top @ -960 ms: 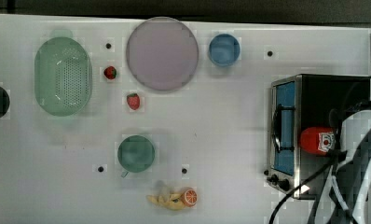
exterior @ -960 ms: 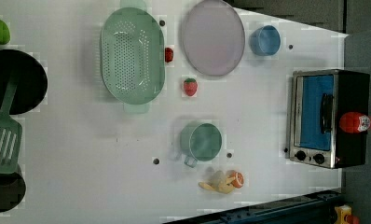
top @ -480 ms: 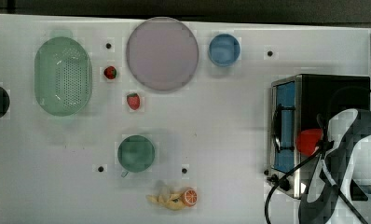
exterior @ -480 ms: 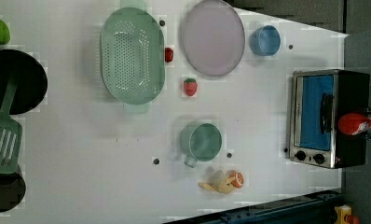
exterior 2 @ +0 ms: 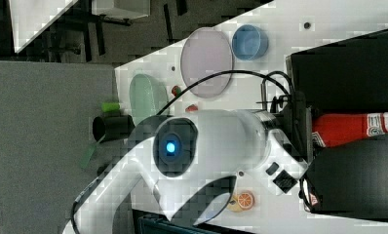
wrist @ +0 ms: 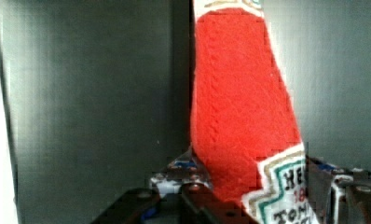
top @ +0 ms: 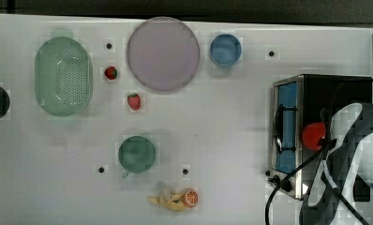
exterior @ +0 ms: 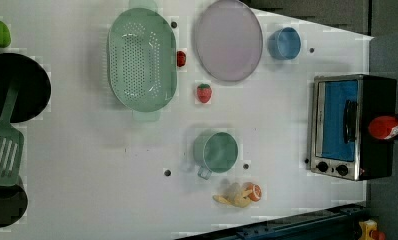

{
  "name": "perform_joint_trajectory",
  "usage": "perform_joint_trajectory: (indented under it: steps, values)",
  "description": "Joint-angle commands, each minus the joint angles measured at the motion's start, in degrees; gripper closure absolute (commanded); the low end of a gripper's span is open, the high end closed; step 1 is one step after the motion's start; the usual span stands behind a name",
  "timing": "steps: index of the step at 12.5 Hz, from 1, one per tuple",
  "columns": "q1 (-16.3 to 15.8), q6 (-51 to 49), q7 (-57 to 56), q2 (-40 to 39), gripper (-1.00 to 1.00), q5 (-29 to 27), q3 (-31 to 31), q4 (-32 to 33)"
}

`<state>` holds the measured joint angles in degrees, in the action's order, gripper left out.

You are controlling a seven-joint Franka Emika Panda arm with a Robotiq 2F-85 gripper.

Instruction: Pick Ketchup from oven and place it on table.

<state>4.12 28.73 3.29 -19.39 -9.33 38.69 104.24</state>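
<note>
The red plastic Ketchup bottle with white label [wrist: 242, 102] lies on the black top of the boxy silver-fronted toaster oven [top: 344, 91]. Its labelled lower body sits between the black gripper's [wrist: 258, 198] two fingers [wrist: 186, 179]. The jaws have partly closed on it.

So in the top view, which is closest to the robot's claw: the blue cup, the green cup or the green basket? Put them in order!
The claw is over the oven at the top view's right.
1. Blue cup, near the far edge.
2. Green cup, in the middle.
3. Green basket, far off at the top view's left.
</note>
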Motion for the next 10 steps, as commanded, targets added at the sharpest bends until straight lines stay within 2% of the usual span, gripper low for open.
perform_joint_trajectory:
  steps: [1, 3, 5, 10]
  values:
    - [-4.96, -12.84, -0.49, 8.53, -0.21, 2.96, -1.39, -10.16]
    - [-8.52, -22.36, -0.49, 13.29, -0.21, 2.98, -7.07, -11.80]
    - [-10.32, -22.38, -0.49, 15.60, -0.21, 3.12, -13.42, -11.75]
    - [-11.14, -22.29, -0.45, 15.70, -0.21, 3.12, -24.45, -9.21]
